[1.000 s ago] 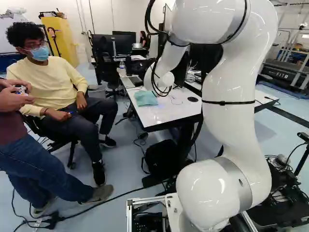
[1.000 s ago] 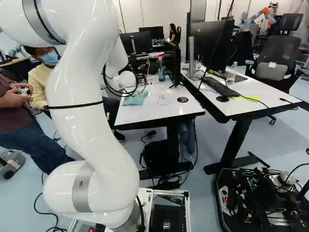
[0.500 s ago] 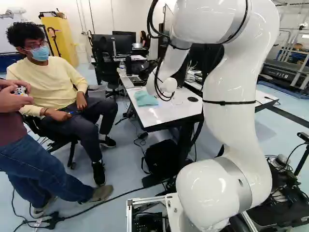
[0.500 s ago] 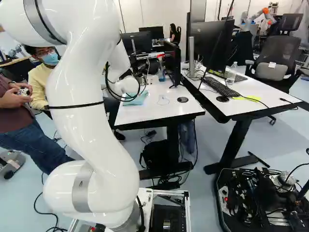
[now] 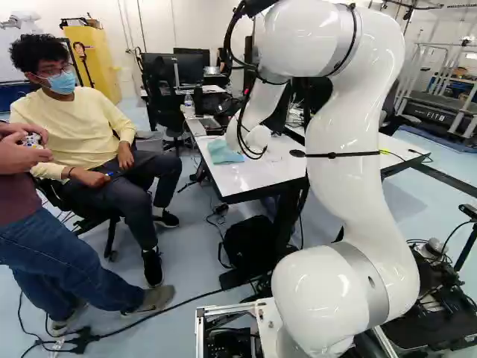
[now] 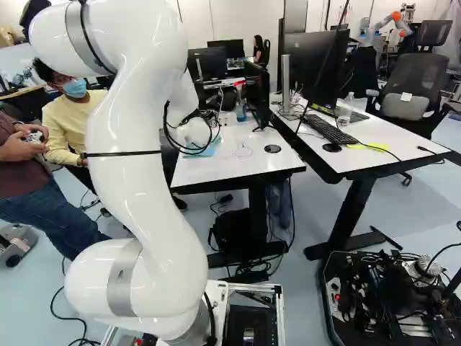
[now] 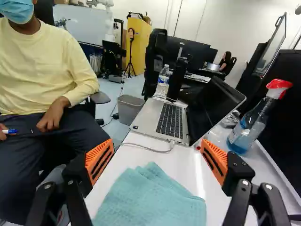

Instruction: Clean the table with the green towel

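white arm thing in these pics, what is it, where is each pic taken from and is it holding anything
The machine is a robot arm on a base that can move. The left and right base views come from two cameras on that base, behind the arm, so they show one scene from two sides. The wrist view comes from a camera near the arm's end, looking along its gripper, two black fingers with orange pads.

On the white table lie a blue-green towel and an open laptop; a spray bottle with a red top stands there too. The gripper is open and holds nothing: the towel lies flat on the table in front of it.
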You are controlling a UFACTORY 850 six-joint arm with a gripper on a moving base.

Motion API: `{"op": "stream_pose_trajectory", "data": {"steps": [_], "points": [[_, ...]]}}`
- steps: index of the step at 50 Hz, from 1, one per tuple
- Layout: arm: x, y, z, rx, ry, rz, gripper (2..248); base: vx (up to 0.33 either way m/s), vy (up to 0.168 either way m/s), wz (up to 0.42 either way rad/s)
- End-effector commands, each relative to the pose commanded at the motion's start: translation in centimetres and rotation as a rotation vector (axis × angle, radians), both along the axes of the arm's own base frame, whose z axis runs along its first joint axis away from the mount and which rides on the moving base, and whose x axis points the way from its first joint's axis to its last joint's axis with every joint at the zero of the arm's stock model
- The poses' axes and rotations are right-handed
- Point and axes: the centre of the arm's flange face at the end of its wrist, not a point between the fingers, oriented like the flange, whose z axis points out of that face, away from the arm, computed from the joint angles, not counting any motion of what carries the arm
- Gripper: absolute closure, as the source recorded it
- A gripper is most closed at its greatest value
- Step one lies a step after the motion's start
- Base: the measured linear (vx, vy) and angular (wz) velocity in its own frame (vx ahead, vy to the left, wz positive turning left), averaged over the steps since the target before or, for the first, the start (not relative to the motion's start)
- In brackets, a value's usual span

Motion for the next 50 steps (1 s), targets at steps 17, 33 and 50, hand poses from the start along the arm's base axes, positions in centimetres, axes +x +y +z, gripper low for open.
{"op": "stream_pose_trajectory", "data": {"steps": [17, 33, 50], "points": [[2.0, -0.2, -2.3, -0.001, 0.017, -0.006, 3, 0.000, 0.000, 0.000], [3.9, -0.4, -4.5, -0.003, 0.030, -0.012, 3, 0.000, 0.000, 0.000], [5.9, -0.7, -7.0, -0.003, 0.041, -0.018, 3, 0.000, 0.000, 0.000]]}}
